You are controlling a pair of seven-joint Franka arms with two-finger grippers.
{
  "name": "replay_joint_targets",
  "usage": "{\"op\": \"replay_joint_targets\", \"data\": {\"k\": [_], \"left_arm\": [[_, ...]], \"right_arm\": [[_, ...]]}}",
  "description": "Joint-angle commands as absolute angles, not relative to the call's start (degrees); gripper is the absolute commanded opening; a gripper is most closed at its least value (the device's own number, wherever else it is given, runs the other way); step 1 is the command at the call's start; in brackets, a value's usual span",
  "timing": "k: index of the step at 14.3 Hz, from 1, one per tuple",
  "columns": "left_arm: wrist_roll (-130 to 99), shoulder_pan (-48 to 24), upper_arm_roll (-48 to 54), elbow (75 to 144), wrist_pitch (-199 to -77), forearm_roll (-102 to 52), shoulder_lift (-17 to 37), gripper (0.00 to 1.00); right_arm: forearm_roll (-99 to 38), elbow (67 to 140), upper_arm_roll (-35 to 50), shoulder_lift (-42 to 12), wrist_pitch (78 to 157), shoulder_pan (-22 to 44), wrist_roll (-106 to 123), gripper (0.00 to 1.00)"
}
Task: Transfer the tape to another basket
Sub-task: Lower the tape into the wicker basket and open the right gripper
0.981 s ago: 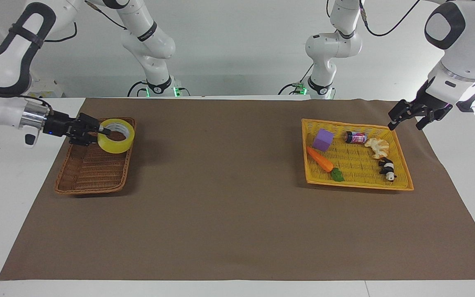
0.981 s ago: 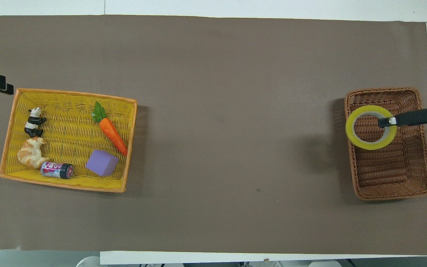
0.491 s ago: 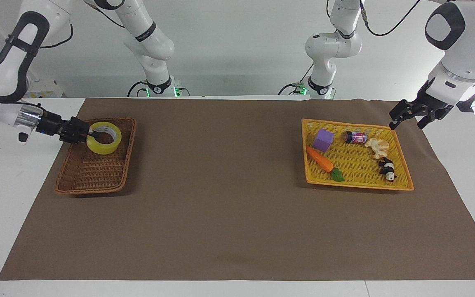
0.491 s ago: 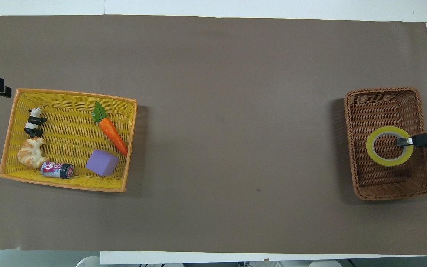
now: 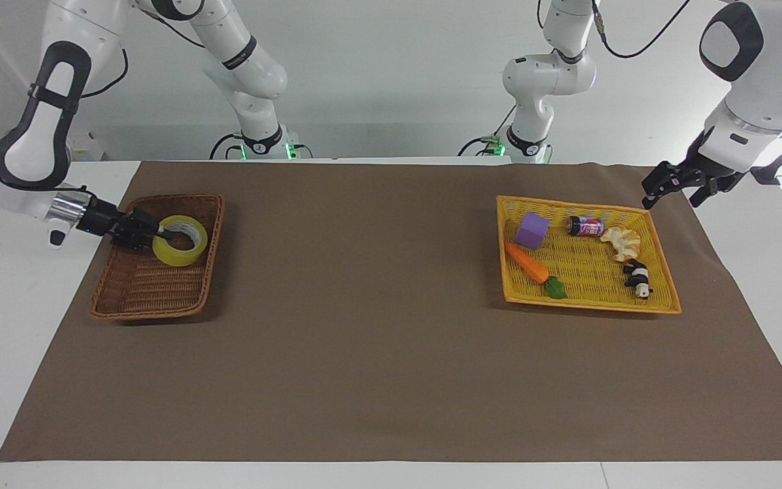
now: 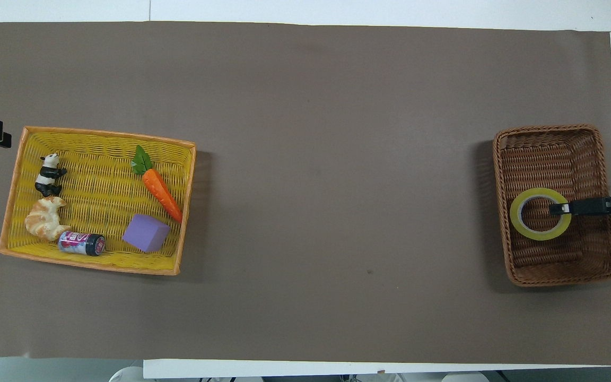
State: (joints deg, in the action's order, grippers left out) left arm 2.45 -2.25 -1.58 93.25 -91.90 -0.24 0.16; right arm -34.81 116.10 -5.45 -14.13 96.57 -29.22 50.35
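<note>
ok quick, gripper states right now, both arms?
Right gripper: shut on the tape, down in the brown basket.
Left gripper: open, holding nothing, waiting over the corner of the yellow tray.

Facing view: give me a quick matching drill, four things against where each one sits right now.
Things:
1. tape
2. purple cube
3. toy panda
4. left gripper

Places:
A. over the table beside the yellow tray's corner, holding nothing
B. in the yellow tray, at its corner nearest the right arm's end and the robots
C. in the brown wicker basket, clamped by the right gripper
D. in the yellow tray, beside the croissant

Pairs: 1-C, 2-B, 3-D, 4-A
</note>
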Motion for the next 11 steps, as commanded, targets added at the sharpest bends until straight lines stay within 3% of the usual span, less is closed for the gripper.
{"op": "replay_joint_targets", "data": {"k": [1, 2, 6, 11], "left_arm": [[2.99, -1.93, -1.14, 93.34, -90.35, 1.32, -0.96, 0.99], [2.99, -2.02, -0.97, 93.60, -90.53, 1.41, -1.23, 0.99], [2.90, -1.58, -1.05, 93.69, -90.70, 1.41, -1.23, 0.99], [2.99, -1.67, -1.05, 93.69, -90.79, 1.41, -1.23, 0.99]], "right_arm": [[-32.35, 117.07, -5.19, -12.83, 97.73, -28.39, 51.15, 0.66], [-31.91, 116.81, -5.19, -12.83, 97.73, -27.52, 51.24, 1.00], [-29.97, 114.62, -5.19, -12.48, 97.65, -27.33, 51.77, 1.00], [-22.26, 111.89, -4.83, -6.87, 97.73, -23.65, 49.49, 1.00]]}}
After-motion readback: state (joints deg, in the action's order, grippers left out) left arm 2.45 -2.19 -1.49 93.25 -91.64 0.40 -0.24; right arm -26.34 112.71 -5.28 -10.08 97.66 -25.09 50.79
